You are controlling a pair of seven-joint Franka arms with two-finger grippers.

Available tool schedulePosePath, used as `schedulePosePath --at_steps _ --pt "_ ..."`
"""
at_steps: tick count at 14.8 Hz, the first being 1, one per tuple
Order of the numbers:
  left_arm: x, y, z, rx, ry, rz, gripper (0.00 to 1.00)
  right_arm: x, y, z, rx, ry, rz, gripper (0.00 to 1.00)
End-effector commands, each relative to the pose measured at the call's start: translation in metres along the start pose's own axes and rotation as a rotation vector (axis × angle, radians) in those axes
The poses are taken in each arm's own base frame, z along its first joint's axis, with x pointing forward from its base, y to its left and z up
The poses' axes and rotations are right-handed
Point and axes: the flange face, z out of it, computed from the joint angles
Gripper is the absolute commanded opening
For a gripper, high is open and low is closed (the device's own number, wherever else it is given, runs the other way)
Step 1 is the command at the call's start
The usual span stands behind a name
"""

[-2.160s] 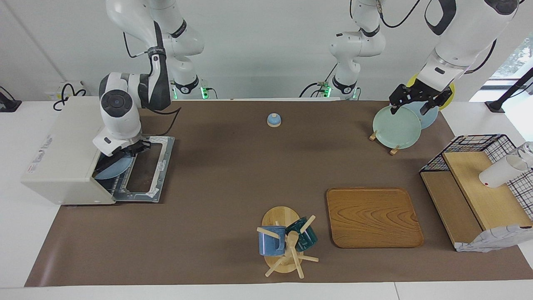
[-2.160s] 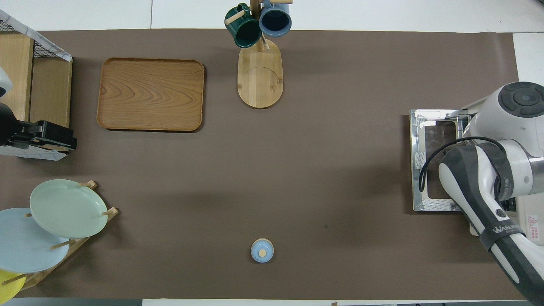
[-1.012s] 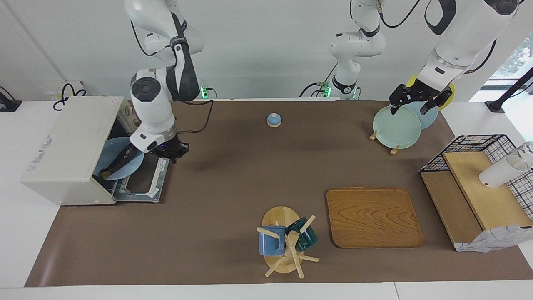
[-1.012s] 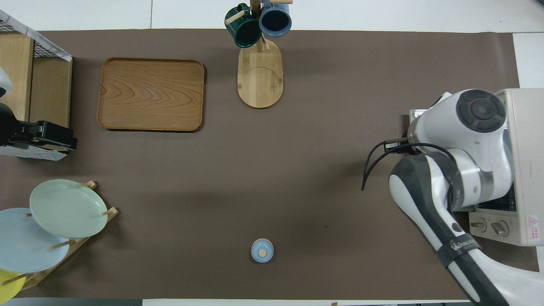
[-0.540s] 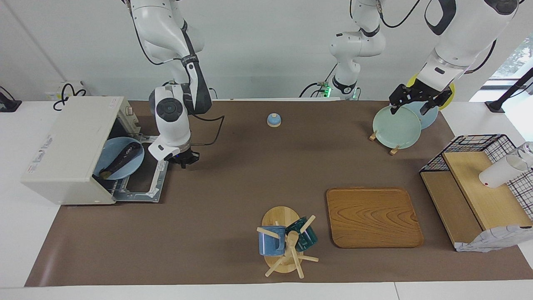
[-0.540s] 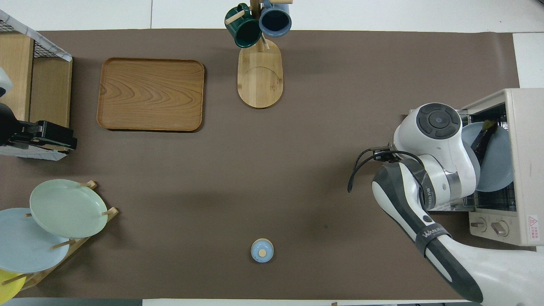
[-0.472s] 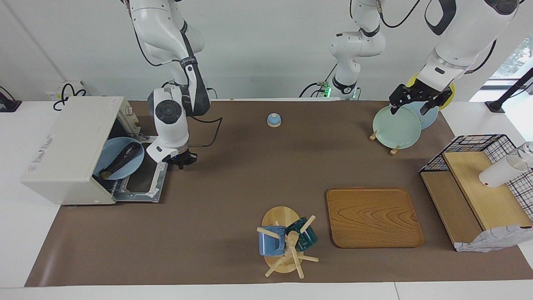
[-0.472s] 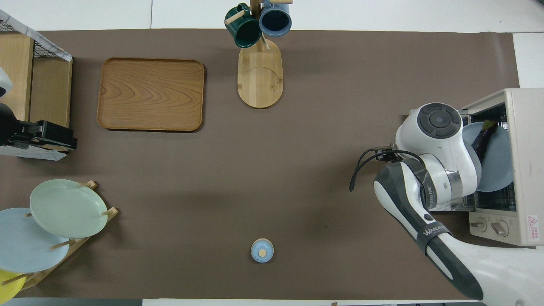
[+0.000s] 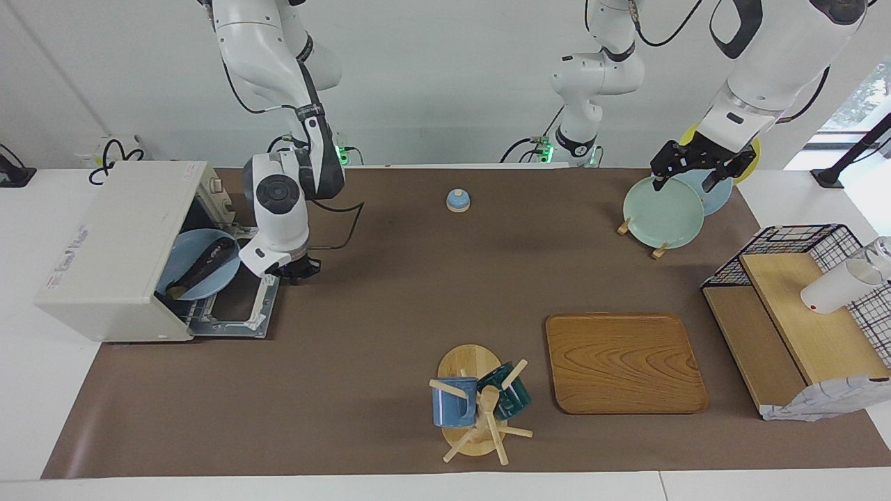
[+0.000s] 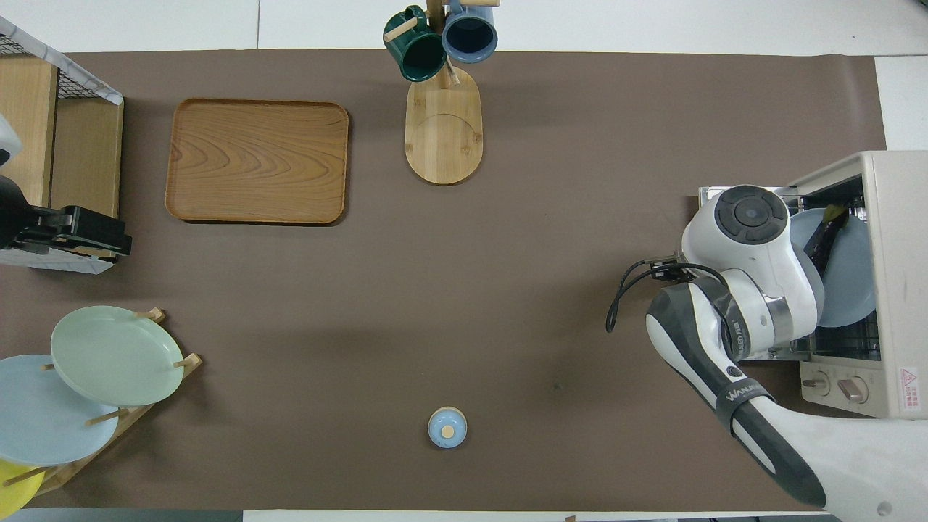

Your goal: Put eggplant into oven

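Observation:
The cream-white oven [image 9: 104, 243] stands at the right arm's end of the table with its door [image 9: 240, 306] dropped open flat. Inside its opening a light blue plate [image 9: 182, 259] rests on the rack with the dark eggplant [image 9: 203, 266] lying across it. The oven [image 10: 895, 283], plate [image 10: 848, 283] and eggplant [image 10: 823, 235] also show in the overhead view. My right gripper [image 9: 298, 268] is empty, low over the table just beside the door's outer edge; in the overhead view its own wrist hides it. My left gripper [image 9: 686, 177] waits open high up beside the plate rack.
A small blue knobbed lid [image 9: 458, 200] sits near the robots. A mug tree [image 9: 477, 407] and a wooden tray [image 9: 625, 362] lie farther out. The plate rack [image 9: 663, 212] and a wire basket with wooden shelf [image 9: 800, 306] are at the left arm's end.
My right gripper has come out of the oven, leaving the plate with the eggplant inside. It swung out past the door's edge, then drifted slightly back toward it. The left arm has not moved.

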Motion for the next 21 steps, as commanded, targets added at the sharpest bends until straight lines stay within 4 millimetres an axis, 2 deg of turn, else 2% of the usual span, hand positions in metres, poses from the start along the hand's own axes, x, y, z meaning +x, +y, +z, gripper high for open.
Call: schedulePosePath --at_steps 1,7,8,11,14,17,20,21 --pt "-0.004 0.000 -0.003 0.021 0.009 0.004 1.00 -0.003 0.007 0.001 -0.039 0.023 -0.038 0.00" --pt "-0.004 0.000 -0.003 0.021 0.009 0.004 1.00 -0.003 0.009 -0.005 -0.135 0.039 -0.124 0.00" --pt "-0.004 0.000 -0.002 0.021 0.008 0.004 1.00 -0.002 0.010 -0.012 -0.139 0.043 -0.141 0.00" --pt "-0.004 -0.001 -0.003 0.021 0.009 0.002 1.00 0.001 0.029 -0.048 -0.163 0.029 -0.191 0.00" --pt "-0.004 0.000 -0.003 0.021 0.009 0.004 1.00 -0.005 0.064 -0.076 -0.169 0.034 -0.219 0.00" --pt "-0.004 -0.001 -0.003 0.021 0.009 0.002 1.00 -0.009 0.109 -0.089 -0.161 0.032 -0.233 0.00" --pt "-0.004 0.000 -0.002 0.021 0.008 0.004 1.00 -0.013 0.139 -0.103 -0.157 0.022 -0.223 0.00" --pt "-0.004 0.000 -0.003 0.021 0.009 0.004 1.00 -0.016 0.143 -0.109 -0.157 0.020 -0.215 0.00"
